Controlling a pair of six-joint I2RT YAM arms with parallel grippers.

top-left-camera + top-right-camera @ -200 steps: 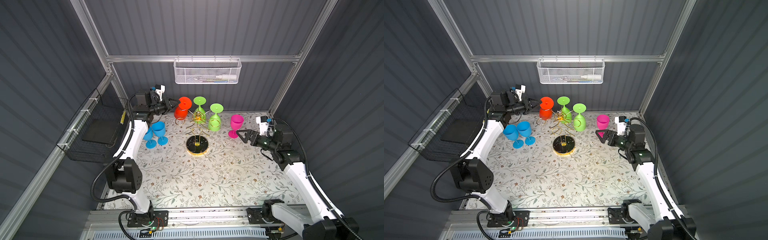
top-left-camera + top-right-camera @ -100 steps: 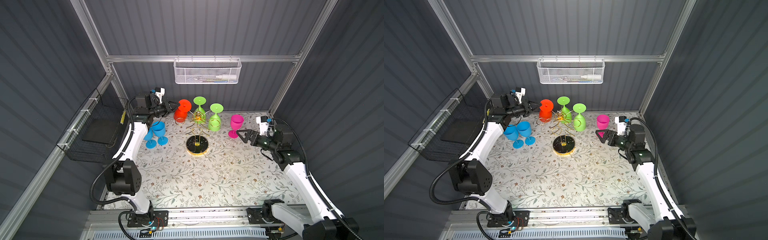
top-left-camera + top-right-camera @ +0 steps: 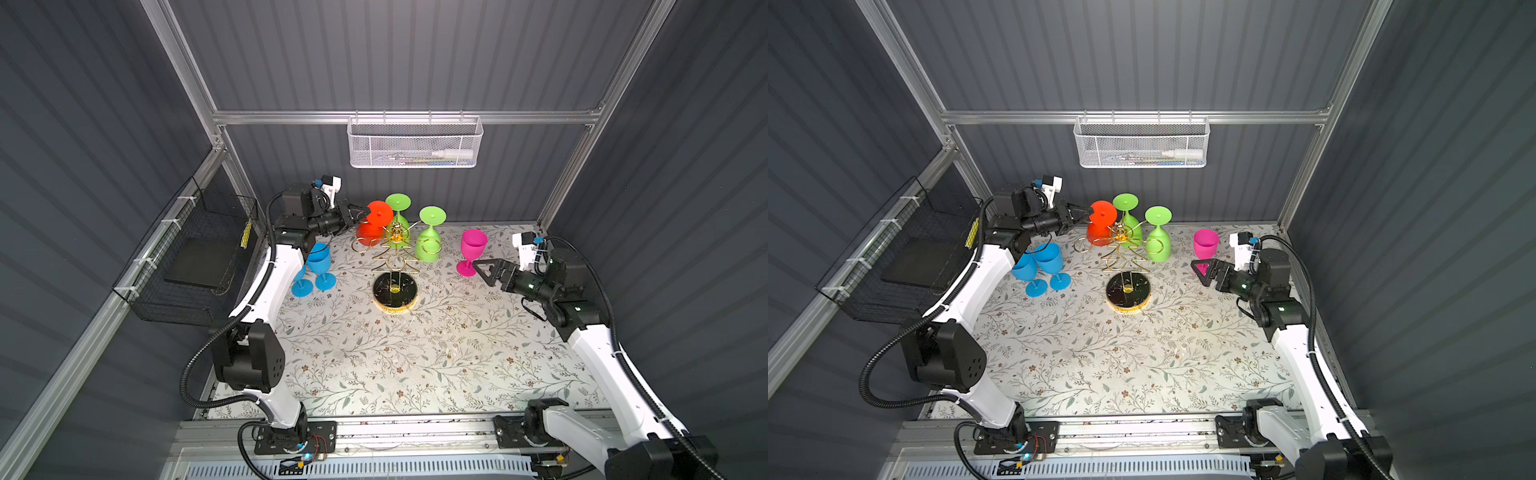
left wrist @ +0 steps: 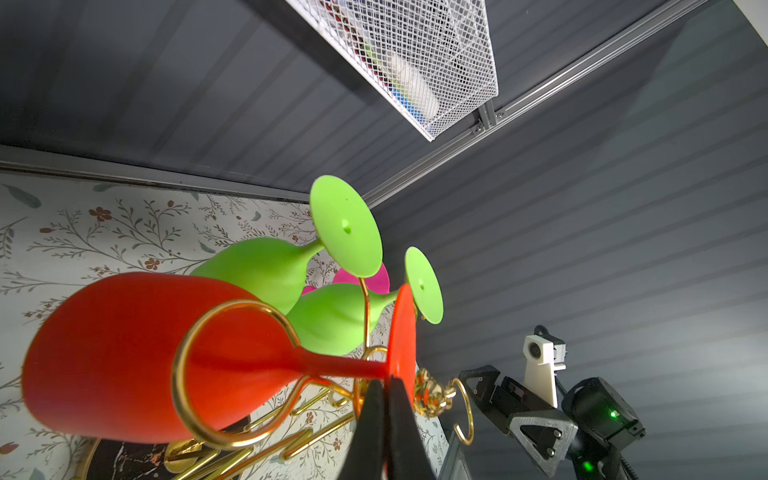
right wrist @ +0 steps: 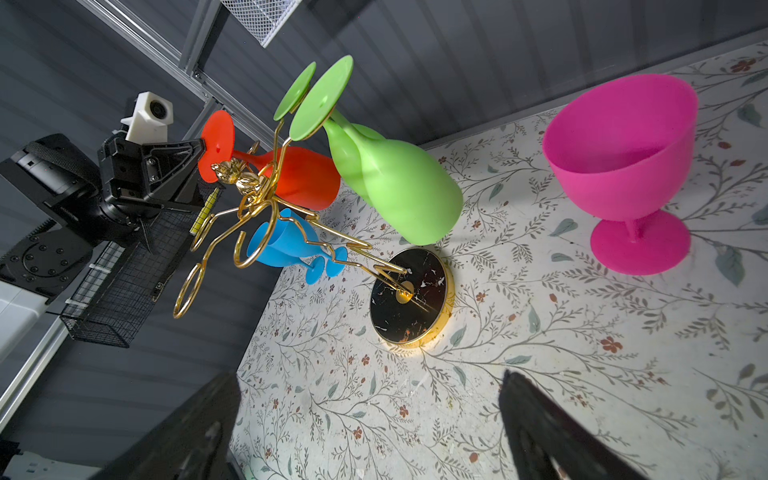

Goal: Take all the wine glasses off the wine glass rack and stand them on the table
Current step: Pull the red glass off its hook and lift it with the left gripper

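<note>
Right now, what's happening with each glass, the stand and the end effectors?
Red glass, upside down at the stand, foot pinched.
Green glasses, hanging upside down on the stand.
Pink glass, upright on the table.
Blue glasses, upright on the table.
Stand, upright on the table.
Left end effector, shut on red glass.
Right end effector, open, empty.

The wine glass rack (image 3: 392,289) is gold wire; its round base is black with pale marble veins and a gold rim. One orange-red wine glass (image 3: 368,229), two lime green wine glasses (image 3: 430,246), one pink glass (image 3: 473,245), two blue glasses (image 3: 320,259). The table cover (image 3: 374,353) is white, with grey-green twigs and small brown flowers
</note>
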